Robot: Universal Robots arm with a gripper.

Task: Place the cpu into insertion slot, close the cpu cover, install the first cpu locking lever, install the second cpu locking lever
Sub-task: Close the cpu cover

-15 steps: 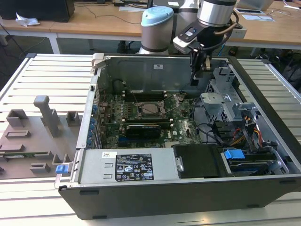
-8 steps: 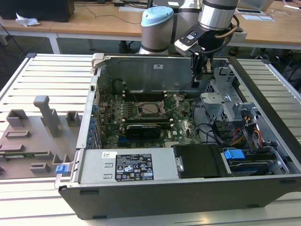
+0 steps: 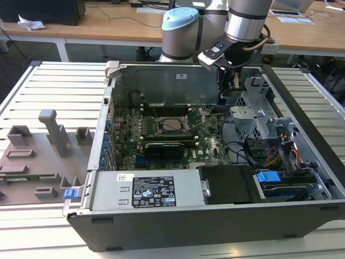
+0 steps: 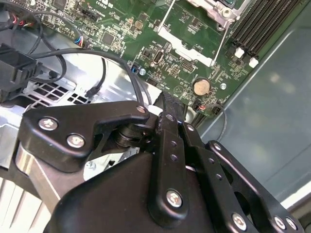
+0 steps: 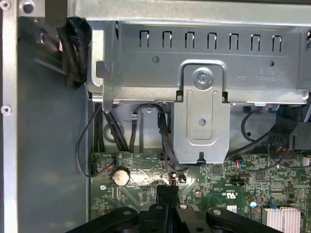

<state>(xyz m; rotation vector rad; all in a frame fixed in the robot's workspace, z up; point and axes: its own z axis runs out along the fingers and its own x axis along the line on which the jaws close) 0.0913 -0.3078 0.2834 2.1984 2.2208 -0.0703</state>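
The slatted desk (image 3: 48, 81) carries an open computer case (image 3: 215, 226), and the arm (image 3: 245, 21) reaches down into it from the far side. Inside lies the green motherboard (image 3: 210, 145). The pincer (image 3: 222, 100) hangs over that board's edge on the exterior view's right, clenched, its fingers pressed together with nothing seen between them in both wrist views (image 4: 168, 109) (image 5: 167, 191). Well apart from it sits the insertion slot (image 3: 171, 125), the cpu (image 3: 172, 124) a dull grey square at its centre. A coin battery (image 5: 120, 176) lies near the fingertips.
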